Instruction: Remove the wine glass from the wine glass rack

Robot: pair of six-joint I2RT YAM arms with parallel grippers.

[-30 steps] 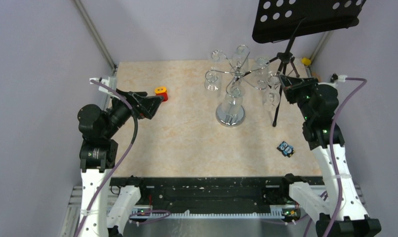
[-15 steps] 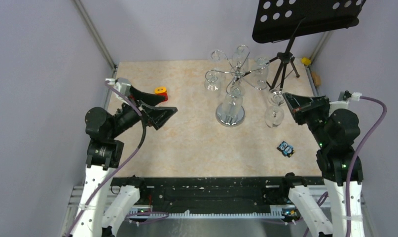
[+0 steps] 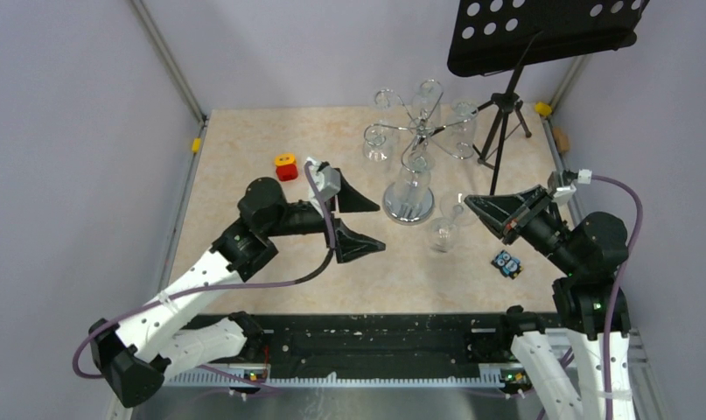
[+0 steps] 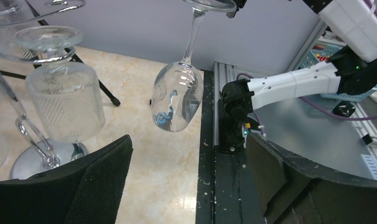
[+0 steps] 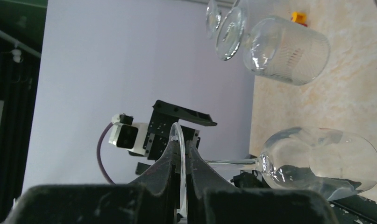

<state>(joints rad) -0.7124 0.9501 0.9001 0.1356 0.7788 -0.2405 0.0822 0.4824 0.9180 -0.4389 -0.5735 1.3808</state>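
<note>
Wine glass (image 3: 443, 233) clear of the rack (image 3: 408, 206)
Right gripper (image 3: 470, 203) pinches its foot, left gripper (image 3: 377, 227) gapes; next, left gripper takes the glass from the right.

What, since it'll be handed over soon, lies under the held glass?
Only bare table shows beneath the glass, which hangs bowl-down from the right gripper. The spot straight below is distorted through the bowl.

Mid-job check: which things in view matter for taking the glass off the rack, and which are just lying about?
In the job: wine glass, foot pinched in the right tool, clear of the rack; wine glass rack, more glasses hanging on it; left tool, open beside the glass.
Lying about: red and yellow block; black music stand; small blue and black item.
</note>
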